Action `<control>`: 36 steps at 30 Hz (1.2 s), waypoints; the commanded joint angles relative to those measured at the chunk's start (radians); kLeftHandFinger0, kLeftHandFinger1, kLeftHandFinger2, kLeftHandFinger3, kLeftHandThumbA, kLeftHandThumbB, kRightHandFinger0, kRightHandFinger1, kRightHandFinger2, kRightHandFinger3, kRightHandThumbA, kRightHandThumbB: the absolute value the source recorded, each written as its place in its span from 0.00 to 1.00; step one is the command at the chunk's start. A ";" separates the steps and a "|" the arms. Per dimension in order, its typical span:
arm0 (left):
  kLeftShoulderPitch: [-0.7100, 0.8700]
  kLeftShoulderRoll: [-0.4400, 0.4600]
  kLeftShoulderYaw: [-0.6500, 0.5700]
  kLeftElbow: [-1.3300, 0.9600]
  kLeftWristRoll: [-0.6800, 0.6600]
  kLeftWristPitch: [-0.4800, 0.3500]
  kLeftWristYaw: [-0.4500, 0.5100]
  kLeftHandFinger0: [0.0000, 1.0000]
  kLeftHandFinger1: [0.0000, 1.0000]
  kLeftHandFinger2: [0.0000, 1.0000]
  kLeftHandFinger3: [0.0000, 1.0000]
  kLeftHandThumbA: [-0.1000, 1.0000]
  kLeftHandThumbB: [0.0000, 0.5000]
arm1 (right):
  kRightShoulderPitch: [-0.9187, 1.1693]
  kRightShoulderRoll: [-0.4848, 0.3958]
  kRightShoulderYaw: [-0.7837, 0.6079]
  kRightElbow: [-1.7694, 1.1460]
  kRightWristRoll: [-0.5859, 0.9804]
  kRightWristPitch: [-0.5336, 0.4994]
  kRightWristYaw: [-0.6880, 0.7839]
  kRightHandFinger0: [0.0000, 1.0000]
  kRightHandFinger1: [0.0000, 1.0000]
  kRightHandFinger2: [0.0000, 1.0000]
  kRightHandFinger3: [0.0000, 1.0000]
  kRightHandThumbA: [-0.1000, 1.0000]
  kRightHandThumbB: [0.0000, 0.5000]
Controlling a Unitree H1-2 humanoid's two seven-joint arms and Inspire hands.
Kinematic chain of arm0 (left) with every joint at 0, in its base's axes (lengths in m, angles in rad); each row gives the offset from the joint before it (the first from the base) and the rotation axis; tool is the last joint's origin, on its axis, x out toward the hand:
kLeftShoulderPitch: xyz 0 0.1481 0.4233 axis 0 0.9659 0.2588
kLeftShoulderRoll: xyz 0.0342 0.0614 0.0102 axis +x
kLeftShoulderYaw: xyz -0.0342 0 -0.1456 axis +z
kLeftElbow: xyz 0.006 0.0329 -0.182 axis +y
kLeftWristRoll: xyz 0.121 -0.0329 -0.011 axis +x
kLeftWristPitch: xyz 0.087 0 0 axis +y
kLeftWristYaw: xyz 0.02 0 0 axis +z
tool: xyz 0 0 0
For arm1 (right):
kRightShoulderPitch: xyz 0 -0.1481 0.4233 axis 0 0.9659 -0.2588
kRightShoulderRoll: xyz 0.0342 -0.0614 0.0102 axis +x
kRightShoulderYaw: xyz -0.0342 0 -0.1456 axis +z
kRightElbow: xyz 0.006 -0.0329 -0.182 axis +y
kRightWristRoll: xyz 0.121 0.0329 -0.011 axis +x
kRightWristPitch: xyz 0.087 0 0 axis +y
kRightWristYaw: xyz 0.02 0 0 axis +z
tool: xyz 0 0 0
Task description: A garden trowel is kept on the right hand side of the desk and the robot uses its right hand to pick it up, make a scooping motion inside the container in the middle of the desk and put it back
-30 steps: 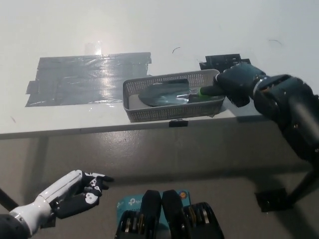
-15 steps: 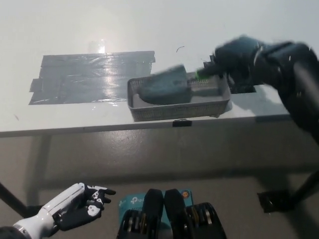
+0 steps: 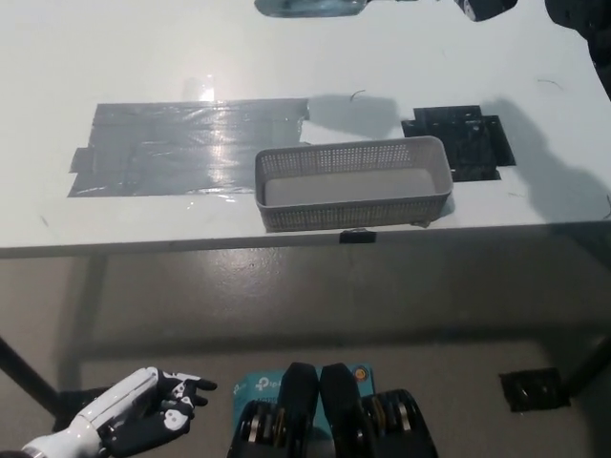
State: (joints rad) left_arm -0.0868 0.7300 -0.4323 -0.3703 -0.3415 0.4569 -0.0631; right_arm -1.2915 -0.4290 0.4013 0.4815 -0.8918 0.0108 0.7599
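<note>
Looking down from the head camera, you have the white desk (image 3: pixel 143 57) filling the upper half of the view, with its front edge running across just below the middle. Near that front edge sits the grey mesh container (image 3: pixel 355 184), a long rectangular basket standing upright, and you can see its pale floor bare. Just to its left, touching or nearly touching its upper left corner, lies a wide patch of grey tape (image 3: pixel 191 148) stuck flat on the desk. Behind the container's right end you see a smaller patch of black tape (image 3: pixel 461 141).

Your garden trowel (image 3: pixel 310 7) is at the very top edge of the picture, well above and apart from the container; only the lower part of its grey blade shows, the rest is cut off by the frame. A soft shadow falls on the desk behind the container, beneath the blade. The black right hand (image 3: pixel 485 8) shows only as a dark sliver at the top edge beside the trowel, with more of the black arm at the top right corner. You cannot tell from this sliver how its fingers are set, or whether it grips the handle.

Your white left hand (image 3: pixel 143 420) rests low at the lower left, below the desk, fingers loosely spread and holding nothing.
</note>
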 commanded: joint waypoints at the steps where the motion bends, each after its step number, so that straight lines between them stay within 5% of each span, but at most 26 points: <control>1: 0.014 0.017 0.008 -0.015 0.008 0.013 0.020 0.83 0.82 0.84 1.00 0.64 0.00 | -0.073 -0.011 -0.033 -0.005 0.043 0.055 -0.010 0.01 0.10 0.25 0.52 0.00 0.44; 2: 0.018 0.019 0.012 -0.018 0.005 0.013 0.022 0.82 0.82 0.85 1.00 0.63 0.00 | -0.071 -0.011 -0.033 0.000 0.047 0.054 -0.019 0.15 0.28 0.45 0.60 0.00 0.50; 3: 0.021 0.022 0.014 -0.023 0.001 0.013 0.024 0.81 0.82 0.85 1.00 0.63 0.00 | -0.064 -0.013 -0.035 0.002 0.052 0.052 -0.028 0.24 0.37 0.48 0.65 0.00 0.39; 4: 0.023 0.026 0.016 -0.023 0.002 0.013 0.018 0.80 0.83 0.87 1.00 0.63 0.00 | -0.025 -0.023 -0.051 0.003 0.060 0.072 -0.044 0.12 0.21 0.34 0.58 0.00 0.25; 5: 0.023 0.025 0.017 -0.023 0.002 0.013 0.019 0.80 0.83 0.87 1.00 0.63 0.00 | -0.010 -0.032 -0.048 0.007 0.052 0.070 -0.057 0.05 0.13 0.28 0.61 0.00 0.08; 7: 0.028 0.024 0.020 -0.027 -0.004 0.013 0.026 0.79 0.82 0.86 1.00 0.60 0.00 | 0.035 -0.053 -0.046 0.009 0.038 0.088 -0.061 0.05 0.15 0.30 0.57 0.00 0.00; 9: 0.035 0.016 0.031 -0.028 0.000 0.013 0.016 0.79 0.82 0.86 1.00 0.58 0.00 | 0.070 -0.071 -0.042 0.021 0.014 0.119 -0.066 0.42 0.55 0.63 0.70 0.00 0.00; 10: 0.040 0.014 0.034 -0.030 0.001 0.013 0.016 0.79 0.82 0.86 1.00 0.58 0.00 | 0.070 -0.071 -0.039 0.020 0.012 0.122 -0.066 0.47 0.61 0.69 0.73 0.00 0.00; 13: 0.058 0.011 0.044 -0.031 0.010 0.013 0.018 0.79 0.82 0.86 1.00 0.57 0.00 | 0.121 -0.087 -0.045 0.112 0.018 0.109 -0.143 0.42 0.54 0.64 0.69 0.00 0.00; 14: 0.059 0.011 0.045 -0.032 0.004 0.013 0.019 0.81 0.83 0.88 1.00 0.56 0.00 | 0.158 -0.096 -0.046 0.169 -0.013 0.151 -0.220 0.22 0.35 0.50 0.80 0.00 0.00; 15: 0.060 0.009 0.048 -0.031 0.010 0.013 0.013 0.81 0.83 0.88 1.00 0.56 0.00 | 0.174 -0.104 -0.052 0.196 -0.007 0.142 -0.257 0.01 0.06 0.22 0.67 0.00 0.00; 16: 0.065 0.007 0.053 -0.033 0.012 0.013 0.010 0.80 0.83 0.88 1.00 0.56 0.00 | 0.182 -0.108 -0.052 0.217 -0.011 0.144 -0.286 0.00 0.00 0.12 0.53 0.00 0.00; 17: 0.067 0.006 0.056 -0.033 0.014 0.013 0.011 0.79 0.82 0.86 1.00 0.56 0.00 | 0.186 -0.110 -0.051 0.255 -0.019 0.164 -0.317 0.00 0.03 0.13 0.38 0.00 0.00; 19: 0.072 0.007 0.059 -0.037 0.017 0.013 0.014 0.77 0.82 0.86 1.00 0.56 0.00 | 0.190 -0.110 -0.051 0.283 -0.019 0.177 -0.344 0.00 0.18 0.37 0.34 0.00 0.00; 21: 0.086 0.009 0.063 -0.052 0.026 0.013 0.020 0.77 0.81 0.85 1.00 0.53 0.00 | 0.205 -0.112 -0.052 0.323 -0.024 0.217 -0.373 0.00 0.20 0.53 0.54 0.00 0.00; 23: 0.094 0.011 0.064 -0.058 0.021 0.013 0.030 0.78 0.82 0.85 1.00 0.53 0.00 | 0.209 -0.109 -0.050 0.346 -0.022 0.229 -0.391 0.00 0.25 0.62 0.51 0.00 0.00; 25: 0.104 0.007 0.074 -0.059 0.034 0.013 0.020 0.77 0.81 0.84 1.00 0.54 0.00 | 0.223 -0.107 -0.057 0.377 -0.011 0.247 -0.426 0.00 0.25 0.61 0.39 0.00 0.00; 26: 0.112 0.001 0.085 -0.058 0.028 0.013 0.015 0.77 0.80 0.83 1.00 0.54 0.00 | 0.238 -0.110 -0.057 0.368 -0.013 0.261 -0.433 0.00 0.28 0.63 0.53 0.04 0.00; 28: 0.117 -0.002 0.092 -0.058 0.027 0.013 0.015 0.77 0.81 0.83 1.00 0.54 0.00 | 0.244 -0.112 -0.059 0.373 -0.001 0.246 -0.454 0.00 0.24 0.57 0.53 0.03 0.00; 29: 0.117 -0.002 0.091 -0.060 0.031 0.013 0.018 0.78 0.82 0.84 1.00 0.54 0.00 | 0.244 -0.108 -0.060 0.396 0.006 0.240 -0.473 0.00 0.23 0.56 0.42 0.00 0.00; 30: 0.117 -0.003 0.094 -0.061 0.034 0.013 0.017 0.78 0.82 0.84 1.00 0.54 0.00 | 0.238 -0.106 -0.058 0.411 0.010 0.236 -0.483 0.00 0.24 0.58 0.41 0.00 0.00; 32: 0.115 -0.005 0.093 -0.060 0.044 0.013 0.013 0.79 0.82 0.85 1.00 0.53 0.00 | 0.248 -0.094 -0.052 0.395 0.008 0.247 -0.488 0.05 0.33 0.64 0.53 0.00 0.00; 33: 0.115 -0.005 0.092 -0.061 0.047 0.013 0.011 0.80 0.83 0.86 1.00 0.52 0.00 | 0.249 -0.089 -0.046 0.398 0.009 0.240 -0.491 0.19 0.43 0.68 0.61 0.00 0.00; 34: 0.114 -0.004 0.091 -0.062 0.050 0.013 0.009 0.80 0.83 0.86 1.00 0.53 0.00 | 0.252 -0.084 -0.042 0.407 0.023 0.210 -0.497 0.26 0.48 0.66 0.66 0.00 0.00; 35: 0.115 -0.005 0.093 -0.062 0.046 0.013 0.011 0.80 0.83 0.86 1.00 0.53 0.00 | 0.251 -0.076 -0.039 0.422 0.030 0.199 -0.505 0.24 0.41 0.55 0.67 0.00 0.00; 36: 0.116 -0.006 0.094 -0.062 0.043 0.013 0.012 0.80 0.82 0.85 1.00 0.53 0.00 | 0.249 -0.071 -0.035 0.431 0.034 0.194 -0.504 0.10 0.27 0.41 0.64 0.00 0.02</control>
State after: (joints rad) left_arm 0.0261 0.7143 -0.3603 -0.3992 -0.3169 0.4567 -0.0632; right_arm -0.9975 -0.4926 0.3667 0.8984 -0.8764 0.2139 0.3742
